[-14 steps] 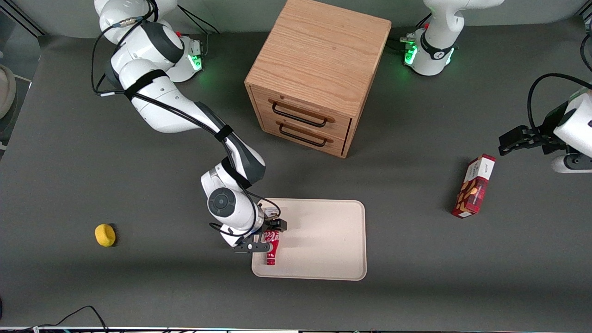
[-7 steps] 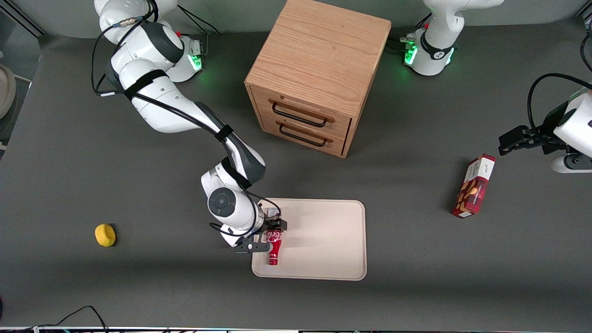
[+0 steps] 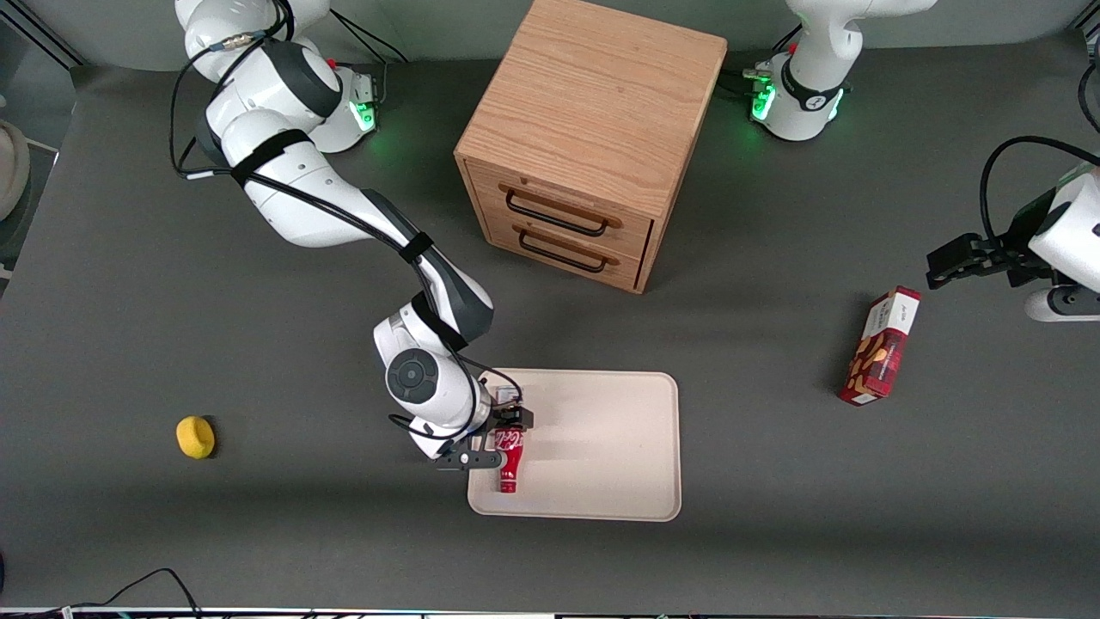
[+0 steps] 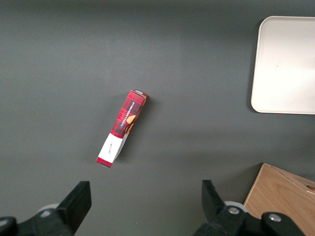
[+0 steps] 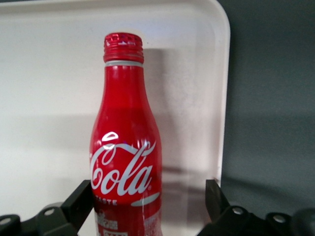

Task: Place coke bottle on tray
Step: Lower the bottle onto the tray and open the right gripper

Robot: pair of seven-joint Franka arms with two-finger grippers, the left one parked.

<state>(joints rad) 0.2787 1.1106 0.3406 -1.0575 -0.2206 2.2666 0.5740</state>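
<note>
A small yellow lump (image 3: 195, 437) sits alone on the dark table (image 3: 773, 533) toward the working arm's end, well apart from everything that matters here. Next comes the gripper (image 3: 494, 440), low over the end of the tray (image 3: 601, 447) nearest that arm. Its 2 fingers (image 5: 81, 199) are spread, not pinching. In the right wrist view 1 finger sits just beside the bottle's body and the other stands clear of it, with bare tray showing in the gap.

The coke bottle (image 3: 508, 460) is inside the tray's rim, close to the tray's short edge, and appears to rest on the tray floor, though contact under it cannot be confirmed. Its base end lies between the fingers. Its long axis runs straight out from the gripper, so the red cap (image 5: 123, 46) points away from the gripper and toward the front camera. The logo faces up at the wrist camera.

With the fingers straddling only the lower body, a straight lift away should clear the bottle. A sideways drift would nudge it, and a round bottle would likely roll.

A wooden 2-drawer cabinet (image 3: 584, 146) stands farther from the front camera than the tray, and a red snack box (image 3: 881, 348) lies toward the parked arm's end
</note>
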